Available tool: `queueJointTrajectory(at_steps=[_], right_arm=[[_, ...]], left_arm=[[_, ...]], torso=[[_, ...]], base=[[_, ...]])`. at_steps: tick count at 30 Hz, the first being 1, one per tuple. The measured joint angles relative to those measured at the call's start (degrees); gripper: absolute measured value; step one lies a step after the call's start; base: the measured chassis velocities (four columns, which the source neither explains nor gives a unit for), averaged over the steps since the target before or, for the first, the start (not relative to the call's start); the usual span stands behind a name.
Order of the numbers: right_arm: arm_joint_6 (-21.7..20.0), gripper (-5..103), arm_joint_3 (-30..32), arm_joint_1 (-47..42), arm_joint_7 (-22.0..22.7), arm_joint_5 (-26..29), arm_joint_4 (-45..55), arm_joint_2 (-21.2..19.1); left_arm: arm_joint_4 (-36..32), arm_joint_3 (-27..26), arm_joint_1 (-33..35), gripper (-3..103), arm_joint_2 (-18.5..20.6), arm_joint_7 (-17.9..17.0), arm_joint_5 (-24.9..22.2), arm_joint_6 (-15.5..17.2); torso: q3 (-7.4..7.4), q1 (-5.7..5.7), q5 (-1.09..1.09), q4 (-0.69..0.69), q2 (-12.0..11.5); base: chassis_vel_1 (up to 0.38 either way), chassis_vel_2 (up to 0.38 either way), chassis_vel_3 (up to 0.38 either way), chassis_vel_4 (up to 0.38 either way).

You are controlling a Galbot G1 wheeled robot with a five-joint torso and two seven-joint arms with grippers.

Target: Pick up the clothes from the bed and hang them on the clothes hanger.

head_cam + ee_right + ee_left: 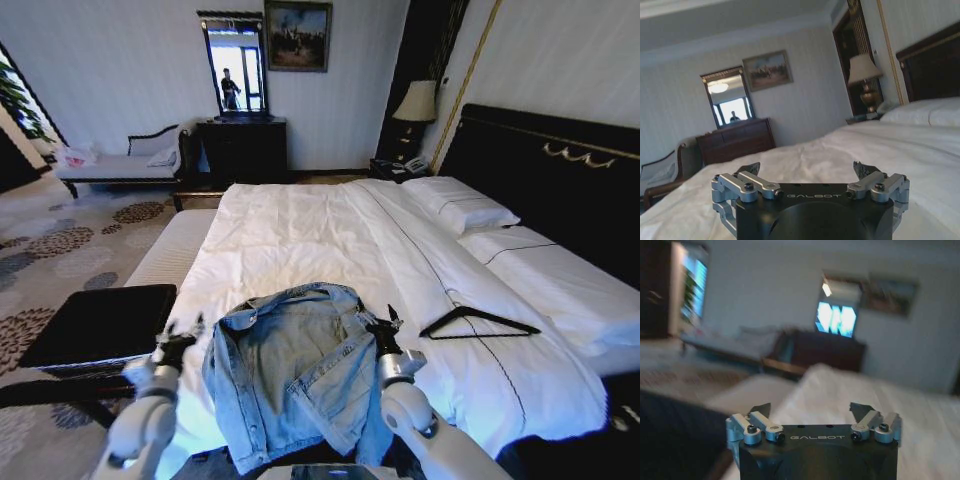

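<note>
The clothes, a light blue denim jacket, lie spread on the near corner of the bed, collar toward the far side of the bed. The black clothes hanger rests flat on the white duvet to the jacket's right. My left gripper hovers open just left of the jacket, off the mattress edge. On the other side, my right gripper is open at the jacket's right shoulder, between jacket and hanger. In the wrist views both grippers have jaws spread with nothing between them.
A black stool stands at the bed's left near my left arm. A white bench lies along the bed's left side. Pillows, black headboard, lamp, dark dresser and chaise lie beyond.
</note>
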Motion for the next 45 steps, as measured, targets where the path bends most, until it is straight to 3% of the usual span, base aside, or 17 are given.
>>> queueJointTrajectory(at_steps=[3,9,14,20,32,45], right_arm=[[1.64,100,1.86,-1.54,-1.56,-2.05,0.42,0.48],[5.02,100,5.33,-5.42,-5.43,-3.6,2.32,2.17],[6.59,100,7.35,-9.0,-6.95,-5.24,3.94,4.52],[7.09,100,8.69,-12.16,-8.53,-6.38,6.23,7.68],[7.11,100,8.96,-13.59,-8.21,-6.83,6.05,9.62],[6.24,100,8.49,-13.28,-7.03,-6.37,5.11,9.61]], left_arm=[[-3.04,-3.38,1.2,99,-5.15,0.47,2.08,-4.8],[-4.88,-6.42,5.44,100,-9.26,3.32,6.44,-10.62],[-8.61,-9.89,8.33,100,-9.47,6.06,3.3,-11.22],[-11.32,-12.33,9.45,100,-8.83,6.35,-0.72,-11.37],[-11.43,-12.55,10.36,100,-8.29,6.3,-1.52,-11.42],[-9.68,-11.9,9.59,100,-8.17,6.17,-2.26,-11.16]], torso=[[0.0,0.0,0.0,-0.01,-0.01],[0.0,0.0,-0.01,-0.01,0.0],[0.0,0.0,0.01,-0.01,0.0],[0.0,0.0,-0.01,-0.02,0.0],[0.0,0.0,-0.02,-0.01,0.0],[0.01,0.0,-0.02,-0.02,0.0]], base=[[0.0,0.0,0.0,0.0],[0.0,0.0,0.0,0.0],[0.0,0.0,0.0,0.0],[0.0,0.0,0.0,0.0],[-0.035,-0.03,0.043,0.029],[-0.238,-0.244,0.234,0.23]])
